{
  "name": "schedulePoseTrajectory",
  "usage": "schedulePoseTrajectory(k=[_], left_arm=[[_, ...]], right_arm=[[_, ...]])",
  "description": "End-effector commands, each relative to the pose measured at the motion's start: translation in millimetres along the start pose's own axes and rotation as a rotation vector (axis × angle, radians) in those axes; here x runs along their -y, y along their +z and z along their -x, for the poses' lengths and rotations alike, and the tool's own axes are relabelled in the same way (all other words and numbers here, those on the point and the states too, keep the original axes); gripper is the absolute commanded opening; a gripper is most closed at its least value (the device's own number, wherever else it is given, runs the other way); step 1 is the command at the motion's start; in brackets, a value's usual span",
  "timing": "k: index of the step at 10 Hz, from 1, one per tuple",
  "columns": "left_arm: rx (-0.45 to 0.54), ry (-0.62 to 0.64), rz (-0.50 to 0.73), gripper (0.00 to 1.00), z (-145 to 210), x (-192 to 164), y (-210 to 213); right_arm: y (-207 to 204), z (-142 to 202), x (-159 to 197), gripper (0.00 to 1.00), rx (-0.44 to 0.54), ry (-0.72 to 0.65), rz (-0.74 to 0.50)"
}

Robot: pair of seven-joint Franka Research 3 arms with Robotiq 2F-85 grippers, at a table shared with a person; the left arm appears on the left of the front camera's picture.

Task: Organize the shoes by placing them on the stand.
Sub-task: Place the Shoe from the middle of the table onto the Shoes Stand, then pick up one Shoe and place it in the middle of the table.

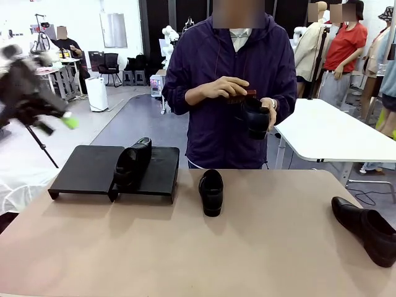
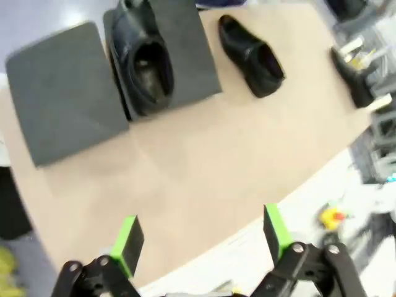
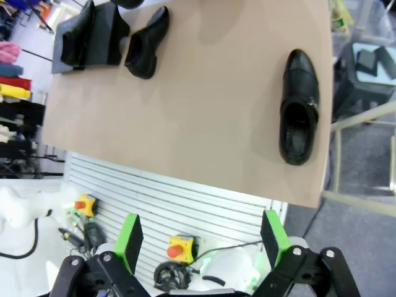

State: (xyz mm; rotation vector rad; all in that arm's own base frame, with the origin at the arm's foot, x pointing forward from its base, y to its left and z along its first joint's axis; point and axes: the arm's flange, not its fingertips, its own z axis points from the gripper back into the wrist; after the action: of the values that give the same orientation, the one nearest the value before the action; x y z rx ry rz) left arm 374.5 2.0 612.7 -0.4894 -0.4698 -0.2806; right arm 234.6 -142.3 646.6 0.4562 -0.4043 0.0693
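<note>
1. Four shoes to place: a placed shoe (image 1: 132,162) already on the stand (image 1: 86,168), a middle shoe (image 1: 211,192) on the table (image 1: 185,260) just right of the stand, an edge shoe (image 1: 365,230) far right, and a held shoe (image 1: 255,117) in the person's hands (image 1: 221,88) across the table, next to a small brown-red thing (image 1: 246,94).
2. Left fingers (image 2: 128,238) spread wide and empty, high over the near-left side, looking down on the stand. Right fingers (image 3: 130,238) equally spread and empty, up over the near-right corner. Nothing pinched on either side.
3. Risk of dislodging the placed shoe: lying on the right panel beside the seam, near end at the front lip. Likely to slide off the slant at any bump from a neighbour being set down.
4. Risk of crowding: less free width on the right panel beside that shoe. Easy to land the next one half over a panel edge and see it roll.
5. Risk of losing the edge shoe: close to the table's right rim, near the corner. Apt to go over with one sideways nudge from a pad before closing.
6. Risk of slipping: glossy, rounded leather. Probably prone to squirting out of a pinch on the toe; safer at the collar wall.
7. Risk of contact with the person's hands: busy above the far side, near the middle shoe. Best to approach low and from the robot's side.
</note>
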Motion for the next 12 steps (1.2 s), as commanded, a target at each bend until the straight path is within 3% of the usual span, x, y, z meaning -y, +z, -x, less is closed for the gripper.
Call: schedulePoseTrajectory(k=[1,3,4,5,12], left_arm=[[0.209,0.263,0.024,1.00,91,-10,21],[0.232,0.316,0.040,1.00,150,-22,50],[0.251,0.409,0.001,1.00,155,-46,52],[0.197,0.303,0.055,1.00,129,-28,40],[0.197,0.303,0.055,1.00,129,-28,40]], right_arm=[[2,0,0,1.00,0.003,0.017,-0.007],[2,0,0,1.00,0.003,0.017,-0.007],[2,0,0,1.00,0.003,0.017,-0.007],[2,0,0,1.00,0.003,0.017,-0.007],[2,0,0,1.00,0.003,0.017,-0.007]])
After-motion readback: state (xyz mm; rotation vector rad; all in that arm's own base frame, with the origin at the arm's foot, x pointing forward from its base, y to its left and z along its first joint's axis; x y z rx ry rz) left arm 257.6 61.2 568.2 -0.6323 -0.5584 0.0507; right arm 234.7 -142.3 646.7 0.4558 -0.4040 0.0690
